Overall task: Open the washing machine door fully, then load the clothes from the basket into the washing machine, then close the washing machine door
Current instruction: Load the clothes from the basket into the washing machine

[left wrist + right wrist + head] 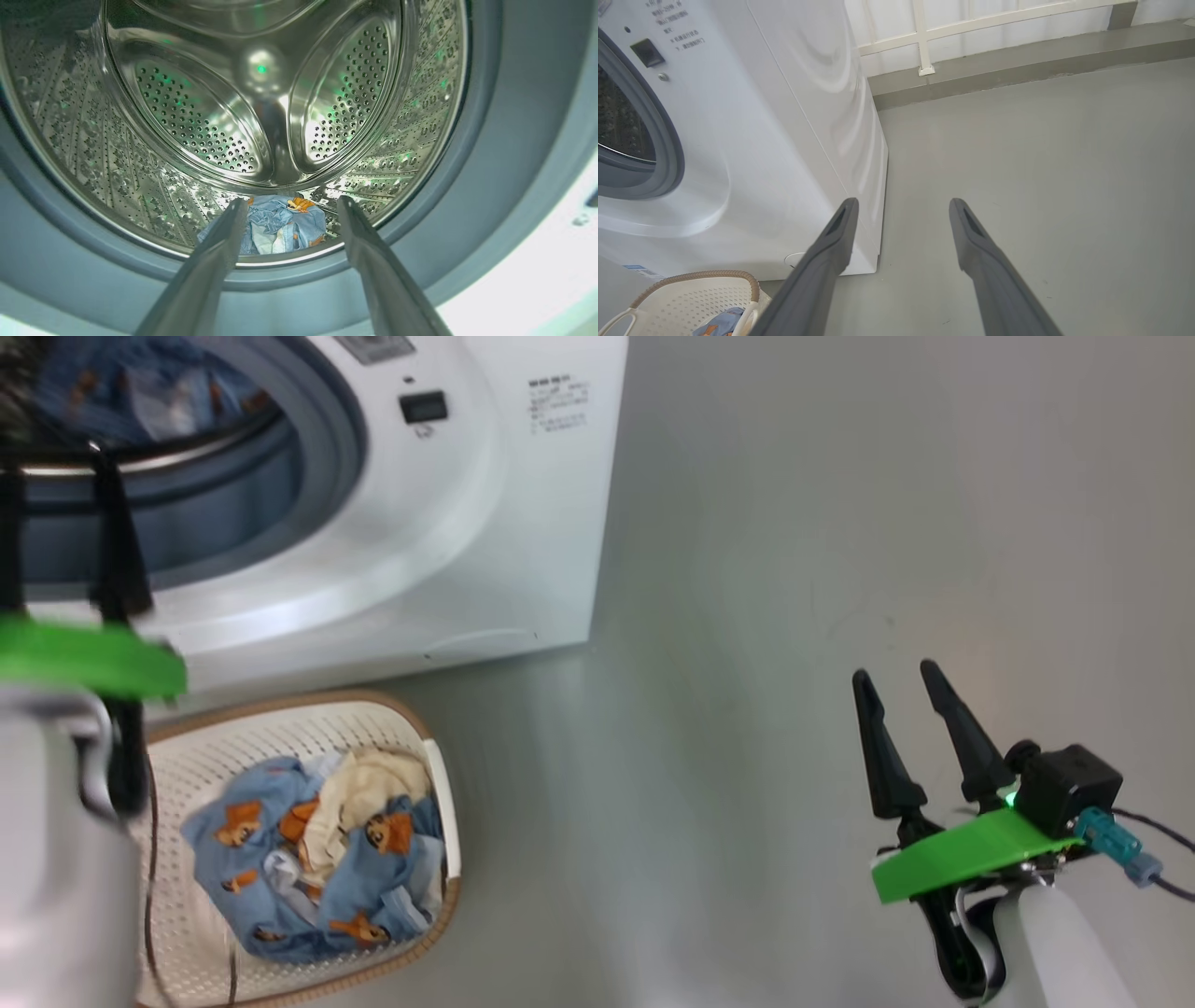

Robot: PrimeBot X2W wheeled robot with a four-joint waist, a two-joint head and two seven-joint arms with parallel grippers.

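The white washing machine [485, 523] stands at the upper left, its mouth uncovered; the washing machine door is out of view. My left gripper [61, 457] is open at the blue-grey gasket [467, 186], fingers pointing into the steel drum [196, 116]. One piece of the light blue clothes [280, 224] lies on the drum floor, ahead of the left gripper [292, 199] and apart from it. The cream basket [280, 719] sits on the floor below the machine with more clothes [317, 849] in it. My right gripper [894, 672] hangs open and holds nothing over the bare floor, right of the machine.
Grey floor [1041, 163] stretches to the right of the machine. A low ledge with a white railing [924, 37] runs along the back. The basket rim [691, 277] and a bit of clothes [721, 322] lie left of the right gripper [901, 200].
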